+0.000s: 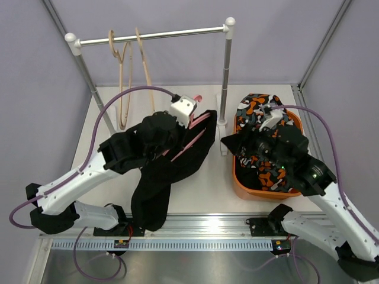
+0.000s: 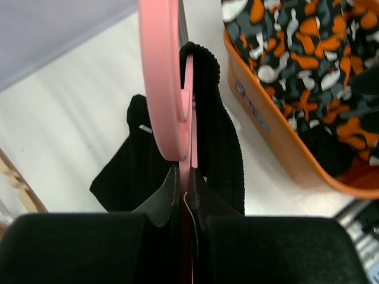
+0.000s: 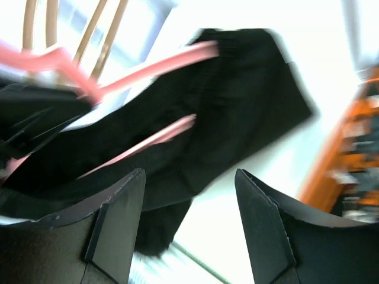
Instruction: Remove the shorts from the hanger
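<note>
Pink hanger [image 2: 160, 77] one (wooden hangers [image 1: 145, 65] two); shorts [image 1: 172, 171] two; basket [image 1: 249, 190] one.

Two wooden hangers [image 1: 121, 94] are hung on a metal rail [image 1: 154, 35] at the back of the white bench [image 1: 207, 189]. An orange basket [image 1: 254, 192] is set at the right, just beside the rail's right post.

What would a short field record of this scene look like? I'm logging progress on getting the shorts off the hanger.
left fingers: shut on the pink hanger
pink hanger: off the rail, carrying the black shorts
right fingers: open, empty, facing the black shorts
patterned shorts: in the orange basket
rail: two bare wooden hangers
</note>
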You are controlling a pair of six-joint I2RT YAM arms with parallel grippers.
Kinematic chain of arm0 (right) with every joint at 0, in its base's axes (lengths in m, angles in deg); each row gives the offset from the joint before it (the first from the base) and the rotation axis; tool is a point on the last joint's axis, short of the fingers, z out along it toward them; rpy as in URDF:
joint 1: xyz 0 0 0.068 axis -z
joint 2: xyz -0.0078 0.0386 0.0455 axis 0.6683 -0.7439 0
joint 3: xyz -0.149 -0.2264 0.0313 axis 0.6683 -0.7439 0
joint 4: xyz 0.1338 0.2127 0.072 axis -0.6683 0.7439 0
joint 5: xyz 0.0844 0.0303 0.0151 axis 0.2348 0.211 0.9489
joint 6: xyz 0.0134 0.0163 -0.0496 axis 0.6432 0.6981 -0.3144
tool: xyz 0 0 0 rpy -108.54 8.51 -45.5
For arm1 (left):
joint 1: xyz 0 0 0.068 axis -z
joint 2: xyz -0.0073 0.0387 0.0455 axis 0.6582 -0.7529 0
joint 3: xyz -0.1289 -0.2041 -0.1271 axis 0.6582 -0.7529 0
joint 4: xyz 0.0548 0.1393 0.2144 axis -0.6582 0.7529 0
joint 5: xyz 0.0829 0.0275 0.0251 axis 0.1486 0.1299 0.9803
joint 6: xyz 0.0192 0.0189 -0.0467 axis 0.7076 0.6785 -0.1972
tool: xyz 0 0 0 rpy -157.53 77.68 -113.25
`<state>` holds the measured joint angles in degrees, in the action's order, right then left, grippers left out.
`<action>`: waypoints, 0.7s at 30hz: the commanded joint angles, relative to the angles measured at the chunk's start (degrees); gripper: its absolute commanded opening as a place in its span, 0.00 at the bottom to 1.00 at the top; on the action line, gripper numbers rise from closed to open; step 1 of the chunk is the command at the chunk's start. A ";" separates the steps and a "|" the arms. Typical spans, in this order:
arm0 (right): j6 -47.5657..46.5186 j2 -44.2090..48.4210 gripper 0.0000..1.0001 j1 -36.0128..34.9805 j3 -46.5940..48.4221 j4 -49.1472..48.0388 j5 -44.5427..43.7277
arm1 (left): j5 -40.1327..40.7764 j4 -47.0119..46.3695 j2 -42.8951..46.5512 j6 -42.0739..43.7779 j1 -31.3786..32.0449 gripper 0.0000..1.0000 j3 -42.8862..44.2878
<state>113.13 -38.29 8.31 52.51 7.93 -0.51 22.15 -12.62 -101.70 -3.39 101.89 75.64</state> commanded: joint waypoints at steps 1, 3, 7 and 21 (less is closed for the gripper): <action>-0.77 -4.54 0.71 -11.17 2.44 -2.28 -13.81 | 4.35 -7.17 5.84 -2.73 2.72 0.00 -3.74; -0.34 -8.85 0.71 -16.81 3.15 -2.10 -17.44 | 5.06 -6.82 6.89 -2.91 4.22 0.00 -5.32; 0.54 -14.30 0.72 -19.90 4.38 -2.88 -23.25 | 6.29 -4.88 7.69 -4.41 7.20 0.00 -5.85; -0.95 -17.30 0.45 -20.07 5.79 -5.44 -34.41 | 10.16 2.50 11.91 -8.71 14.24 0.00 -7.00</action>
<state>112.62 -56.13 -11.30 55.18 4.98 -29.01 28.51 -8.92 -93.04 -10.02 115.29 68.85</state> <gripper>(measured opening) 0.481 0.049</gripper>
